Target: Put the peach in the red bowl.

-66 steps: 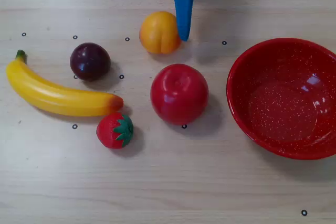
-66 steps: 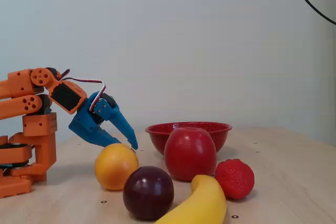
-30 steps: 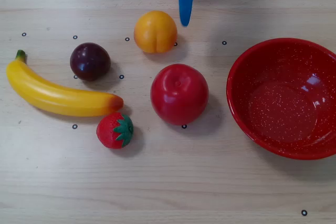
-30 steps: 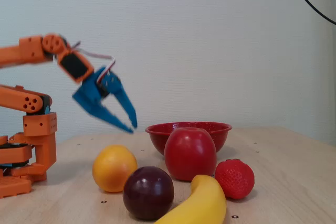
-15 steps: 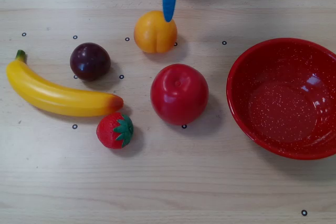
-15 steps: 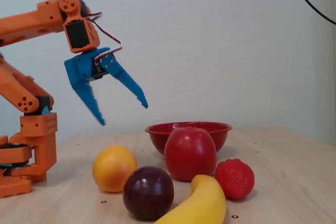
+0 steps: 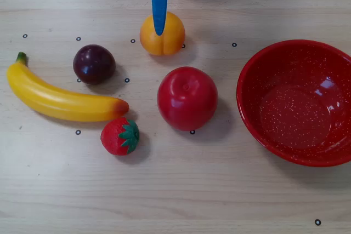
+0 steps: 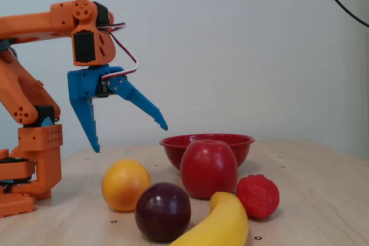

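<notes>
The peach (image 7: 162,35) is a yellow-orange round fruit with a crease; it lies on the table at the top middle of the overhead view and shows low on the left in the fixed view (image 8: 125,184). The red bowl (image 7: 258,108) with white speckles stands at the right; it stands behind the apple in the fixed view (image 8: 173,149) and is empty. My blue gripper (image 8: 131,137) is open wide and hangs above the peach without touching it. In the overhead view one blue finger (image 7: 159,4) crosses over the peach's top.
A large red apple (image 7: 187,98) sits between the peach and the bowl. A dark purple plum (image 7: 94,64), a yellow banana (image 7: 60,100) and a strawberry (image 7: 120,136) lie to the left. The orange arm base (image 8: 29,165) stands at the left of the fixed view.
</notes>
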### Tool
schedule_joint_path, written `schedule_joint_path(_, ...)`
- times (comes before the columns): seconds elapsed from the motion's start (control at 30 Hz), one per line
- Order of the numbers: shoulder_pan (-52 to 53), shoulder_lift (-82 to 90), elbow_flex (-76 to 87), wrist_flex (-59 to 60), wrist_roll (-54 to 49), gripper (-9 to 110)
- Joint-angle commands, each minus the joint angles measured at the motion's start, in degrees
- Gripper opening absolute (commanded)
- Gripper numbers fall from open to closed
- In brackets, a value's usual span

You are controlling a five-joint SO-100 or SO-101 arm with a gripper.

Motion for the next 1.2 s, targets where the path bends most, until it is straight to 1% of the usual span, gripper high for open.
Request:
schedule_joint_path(0.0,-1.41,0.18,0.44,-3.34,1.85,50)
schedule_joint_path(0.57,-1.14,-5.71,16.0,-23.29,5.27,51)
schedule_joint_path(1.17,-1.58,-10.55,21.45,-33.05,5.71,53)
